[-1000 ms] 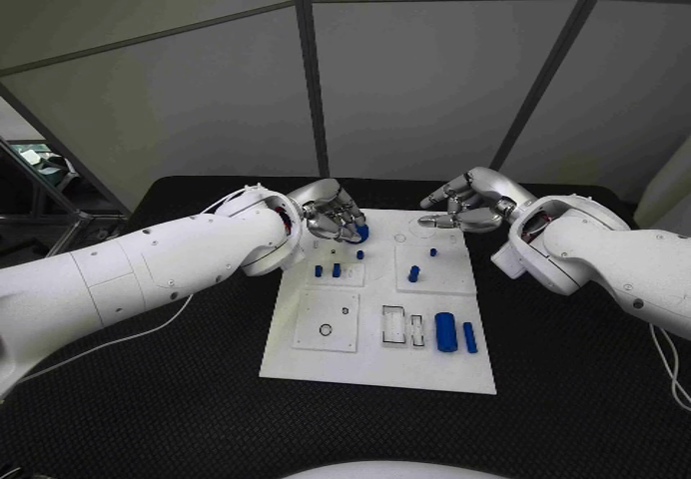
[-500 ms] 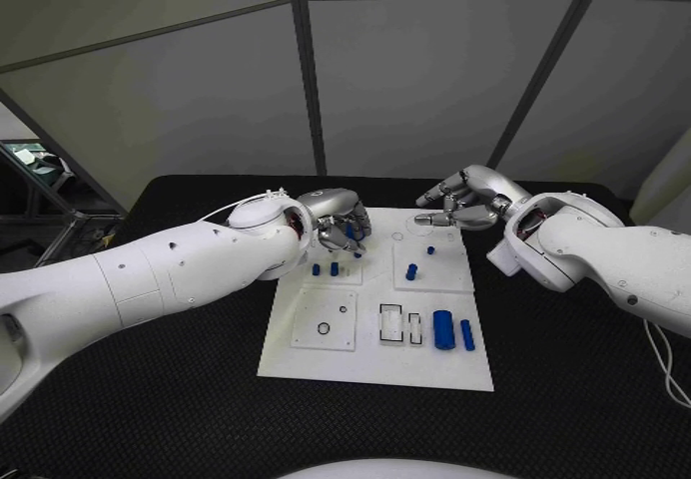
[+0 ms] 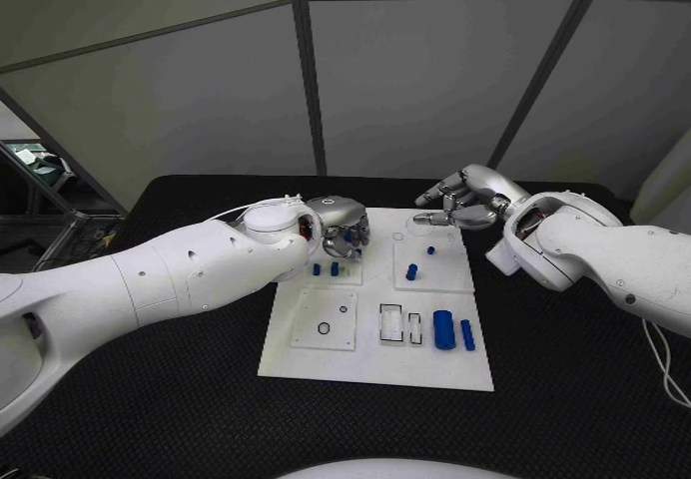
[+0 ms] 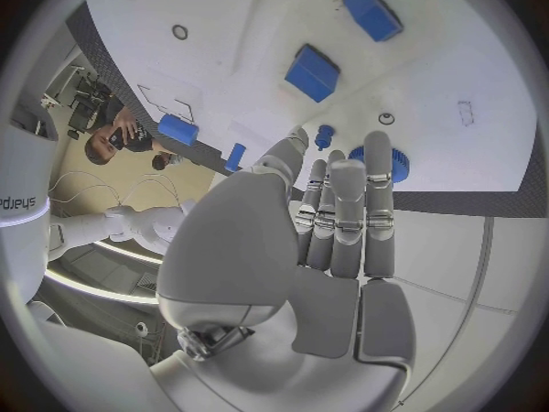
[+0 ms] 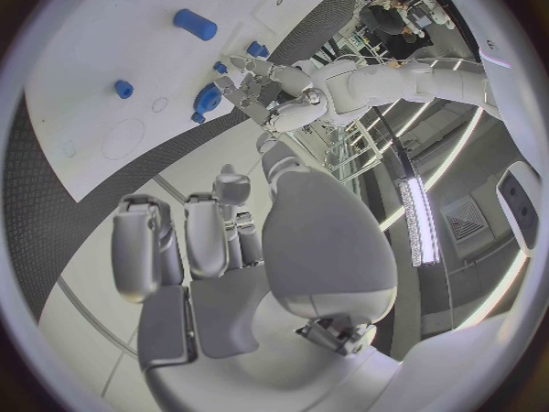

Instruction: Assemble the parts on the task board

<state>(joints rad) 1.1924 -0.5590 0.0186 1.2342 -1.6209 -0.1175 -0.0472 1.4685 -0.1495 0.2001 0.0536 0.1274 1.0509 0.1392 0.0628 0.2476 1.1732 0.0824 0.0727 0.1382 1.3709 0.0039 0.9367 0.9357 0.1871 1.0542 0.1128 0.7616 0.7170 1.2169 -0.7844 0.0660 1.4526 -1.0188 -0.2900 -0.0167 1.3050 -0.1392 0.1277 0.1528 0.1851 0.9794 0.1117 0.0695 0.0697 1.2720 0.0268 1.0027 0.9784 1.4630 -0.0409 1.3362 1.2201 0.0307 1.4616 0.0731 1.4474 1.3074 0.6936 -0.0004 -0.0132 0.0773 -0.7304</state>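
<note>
- Head view: near right of the task board, two blue cylinders lie loose, likely awaiting insertion.
- Mid-board, small blue pegs stand in holes.
- Far left, the left hand curls over a blue part at its fingertips; whether it grips, I cannot tell.
- Far right, the right hand hovers unclenched, holding nothing.

I read one marking only: partial grey lettering, roughly "sharpa" with its end cut off, on the white arm casing well behind the fingers. Nothing else legible.
</note>
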